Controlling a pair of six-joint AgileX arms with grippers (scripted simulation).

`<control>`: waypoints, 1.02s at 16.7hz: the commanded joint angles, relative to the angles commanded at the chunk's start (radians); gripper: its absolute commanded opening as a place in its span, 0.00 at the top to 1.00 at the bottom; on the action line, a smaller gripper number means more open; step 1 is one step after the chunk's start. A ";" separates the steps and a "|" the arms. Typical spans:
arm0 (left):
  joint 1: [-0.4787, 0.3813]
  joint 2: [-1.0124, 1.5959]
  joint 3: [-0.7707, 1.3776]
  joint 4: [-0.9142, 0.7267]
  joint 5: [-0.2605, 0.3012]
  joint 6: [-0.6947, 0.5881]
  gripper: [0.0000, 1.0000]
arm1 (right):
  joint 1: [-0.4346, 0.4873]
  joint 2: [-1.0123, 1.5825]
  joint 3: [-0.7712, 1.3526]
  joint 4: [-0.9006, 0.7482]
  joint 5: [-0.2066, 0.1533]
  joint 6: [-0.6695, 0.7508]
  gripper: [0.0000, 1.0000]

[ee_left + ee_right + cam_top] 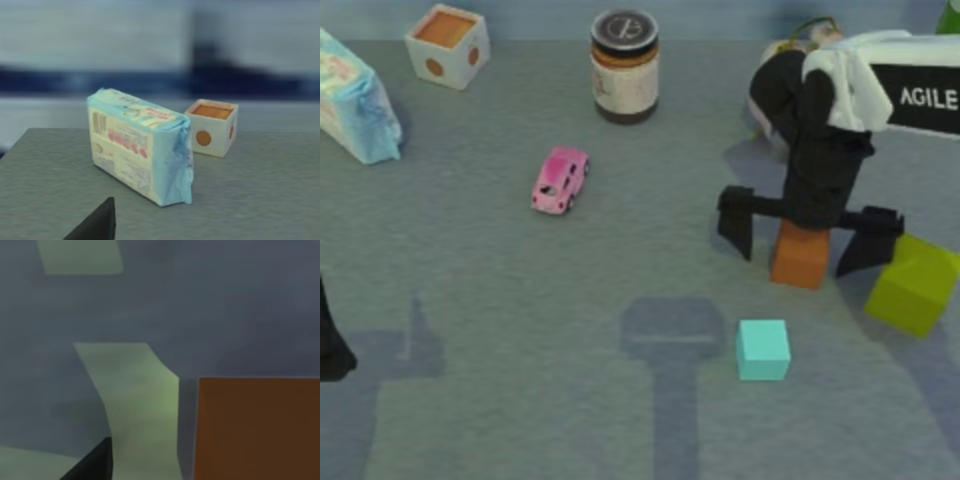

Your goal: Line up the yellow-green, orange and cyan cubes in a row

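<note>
— Fingers of the right gripper (808,240) are standing wide apart, one on each side of the orange cube (800,256), neither one touching it as far as the top view shows. Are you seeing the same?

— Yes. The cube is sitting on the table (520,350) between the two black fingers, right-of-centre, and in the right wrist view it is filling the near corner (257,427) with bare grey-green cloth beside it.

— And the other two cubes?

— The yellow-green cube (914,285) is lying just beside the right-hand finger, at the table's right edge, turned at an angle. The cyan cube (763,350) is resting nearer the front edge, a little left of the orange one and apart from it.

— What is the left arm doing?

— It is sitting parked at the left edge (332,345); I cannot tell how its fingers are set. Its wrist camera is looking at a pale blue tissue pack (142,150) and the white box with orange dots (212,127) behind it.

— Anything else?

— A pink toy car (560,180) left of centre, and a dark-lidded jar (624,66) at the back.
</note>
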 joint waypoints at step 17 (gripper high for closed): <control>0.000 0.000 0.000 0.000 0.000 0.000 0.00 | 0.000 0.000 0.000 0.000 0.000 0.000 1.00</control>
